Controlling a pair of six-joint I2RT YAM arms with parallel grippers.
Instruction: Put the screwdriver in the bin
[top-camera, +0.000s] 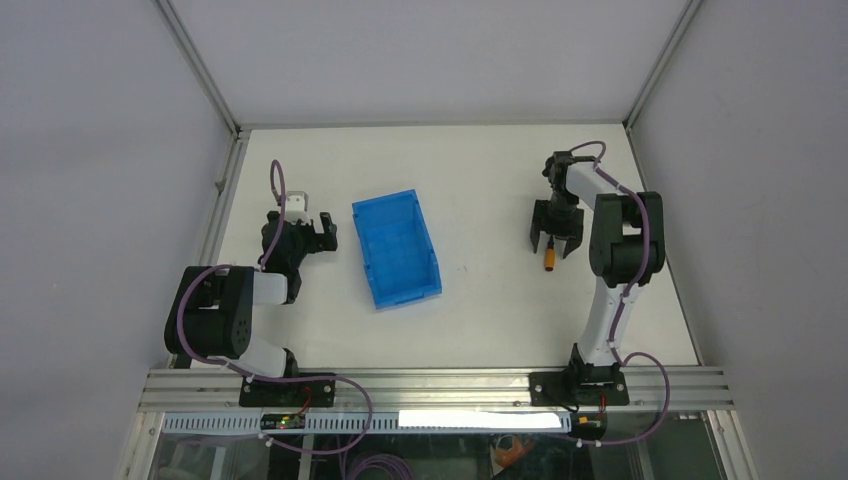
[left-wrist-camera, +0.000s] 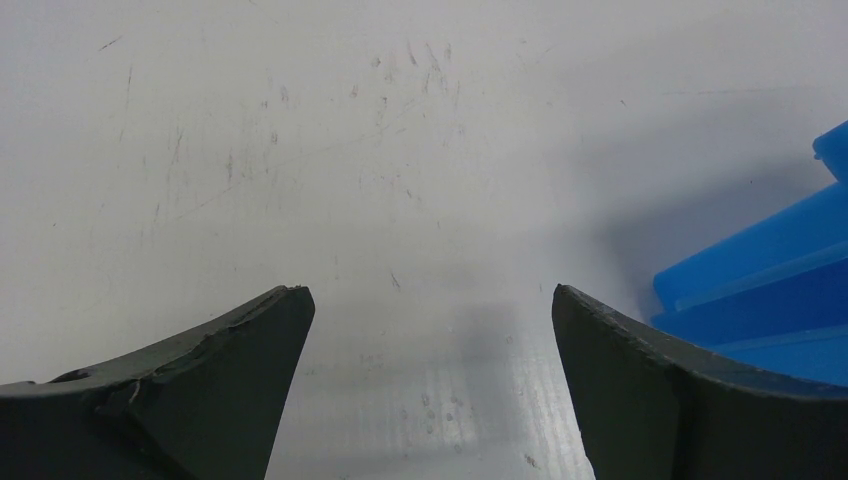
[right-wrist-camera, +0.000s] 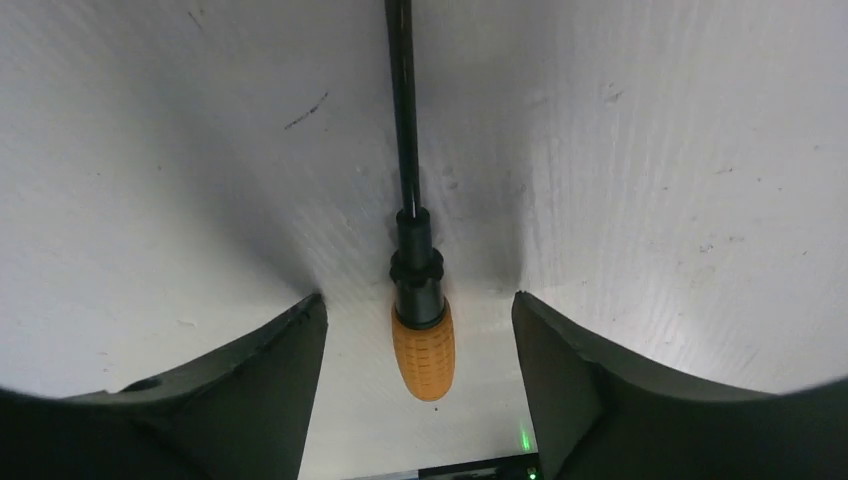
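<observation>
White, scuffed flat tabletop (top-camera: 480, 180) inside a pale grey panelled enclosure (top-camera: 430, 60), w/ a metal rail (top-camera: 430, 385) along the near edge and both arm bases bolted to it. Bright blue rectangular ribbed-floor plastic bin (top-camera: 396, 248) left of centre, sitting a bit skewed. Small orange-handled, thin black-shafted screwdriver (right-wrist-camera: 424, 340) flat on the table over on the right side, well apart from the bin, handle toward the near edge. Right gripper (right-wrist-camera: 418, 298) low over it, fingers (right-wrist-camera: 250, 390) partway apart on either side of the handle, gaps on both sides, gripping nothing. Left gripper (left-wrist-camera: 430, 291) just left of the bin, spread wide, holding nothing; near the bin wall, touching or not, hard to say from the wrist view tbh. Open stretch of tabletop between bin and screwdriver, more behind the bin up to the back wall.
</observation>
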